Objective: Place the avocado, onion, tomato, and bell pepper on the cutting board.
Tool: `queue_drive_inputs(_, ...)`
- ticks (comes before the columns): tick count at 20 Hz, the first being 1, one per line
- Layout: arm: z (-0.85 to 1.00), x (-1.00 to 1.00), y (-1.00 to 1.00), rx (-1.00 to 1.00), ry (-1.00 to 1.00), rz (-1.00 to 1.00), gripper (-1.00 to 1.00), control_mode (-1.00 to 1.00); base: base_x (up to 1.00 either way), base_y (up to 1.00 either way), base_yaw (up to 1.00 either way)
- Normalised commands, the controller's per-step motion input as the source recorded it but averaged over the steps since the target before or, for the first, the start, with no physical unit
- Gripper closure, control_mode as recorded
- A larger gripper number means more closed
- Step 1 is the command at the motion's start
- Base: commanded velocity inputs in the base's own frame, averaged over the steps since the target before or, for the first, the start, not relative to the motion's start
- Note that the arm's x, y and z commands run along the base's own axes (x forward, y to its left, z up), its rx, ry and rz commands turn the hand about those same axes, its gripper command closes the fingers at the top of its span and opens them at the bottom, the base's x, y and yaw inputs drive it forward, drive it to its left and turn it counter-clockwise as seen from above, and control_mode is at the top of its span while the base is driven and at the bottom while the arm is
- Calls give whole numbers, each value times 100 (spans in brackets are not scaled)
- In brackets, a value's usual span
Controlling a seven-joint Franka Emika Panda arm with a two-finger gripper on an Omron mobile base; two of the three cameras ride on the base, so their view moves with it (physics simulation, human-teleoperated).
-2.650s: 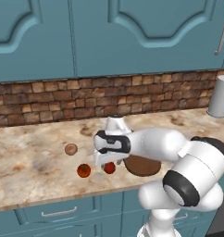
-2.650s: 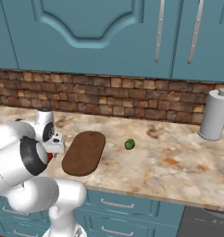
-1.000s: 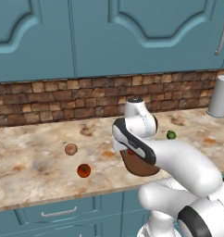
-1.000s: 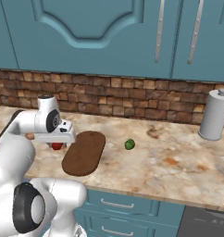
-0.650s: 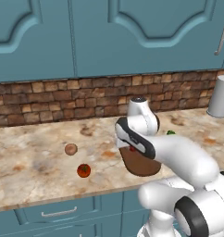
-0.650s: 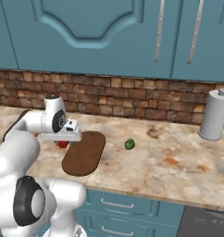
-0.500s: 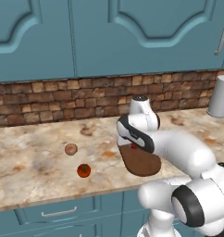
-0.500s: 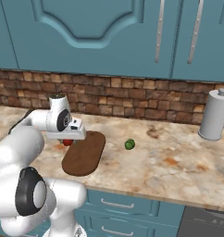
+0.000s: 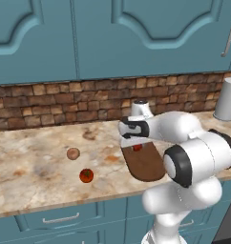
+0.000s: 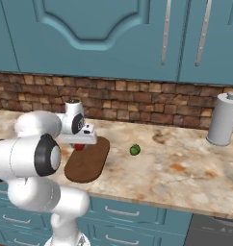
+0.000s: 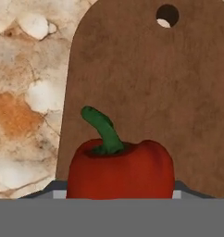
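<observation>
The arm has swung from the lower-left group of produce to the middle of the frame, carrying the red bell pepper (image 11: pixel 121 169) with it; the gripper (image 9: pixel 136 141) now hangs over the near-wall end of the cutting board (image 9: pixel 145 164), its fingers clamped on the pepper, which fills the bottom of the hand view with its green stem up and the board's hanging hole near the top. That puts the first of four items over its target, and the release looks to be the step at hand, though the pepper appears not yet set down. The tomato (image 9: pixel 86 176) sits at lower left of the left base view, near the worktop's front edge, with the onion (image 9: pixel 73 153) just above it; the avocado (image 10: pixel 134 150) lies right of the board in the right base view, well apart from it. The marbled tan worktop (image 10: pixel 186 178) runs beneath a brown brick backsplash (image 10: pixel 137 103) and teal cabinets (image 10: pixel 113 38), with a paper towel roll (image 10: pixel 222 126) at far right.
</observation>
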Motion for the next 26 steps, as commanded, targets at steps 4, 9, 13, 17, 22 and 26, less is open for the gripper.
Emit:
queue_drive_inputs(4,-55,49,0,0,10,0,100,-100,0,0,0)
queue_drive_inputs(9,-47,30,0,0,5,0,100,-100,0,0,0)
queue_drive_inputs(13,-39,6,0,0,2,0,100,-100,0,0,0)
queue_drive_inputs(17,-47,0,8,0,2,0,-100,-100,0,0,0)
queue_drive_inputs(22,-3,-1,0,0,0,0,-100,-100,0,0,0)
queue_drive_inputs(26,26,-7,0,-1,-5,0,-100,-100,0,0,0)
